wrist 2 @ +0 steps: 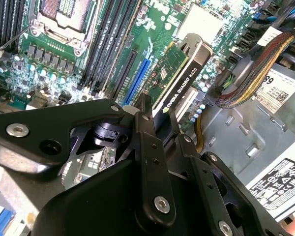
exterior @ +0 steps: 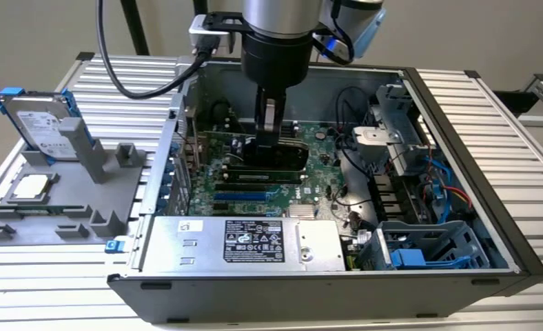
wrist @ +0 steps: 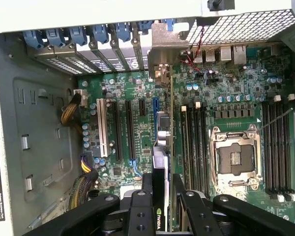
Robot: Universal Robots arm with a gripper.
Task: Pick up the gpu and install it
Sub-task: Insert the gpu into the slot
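Observation:
The gpu [exterior: 273,156], a thin card with a black cooler and green board, stands on edge over the motherboard [exterior: 322,176] inside the open computer case [exterior: 492,207]. My gripper [exterior: 268,141] reaches down from above and is shut on its upper edge. In the second wrist view the gpu [wrist 2: 183,73] slants away from the gripper [wrist 2: 160,117] over the expansion slots. In the first wrist view the card [wrist: 162,142] shows edge-on above the gripper [wrist: 162,183], with its silver bracket [wrist: 163,46] at the case's rear slot openings. Whether it sits fully in a slot I cannot tell.
A grey fixture [exterior: 65,214] at the exterior view's left holds a silver hard drive [exterior: 42,127] with a blue frame and a processor chip [exterior: 28,187]. The power supply [exterior: 244,241], drive cage [exterior: 428,252] and cables [exterior: 442,189] crowd the case. An open processor socket [wrist: 236,157] lies beside the card.

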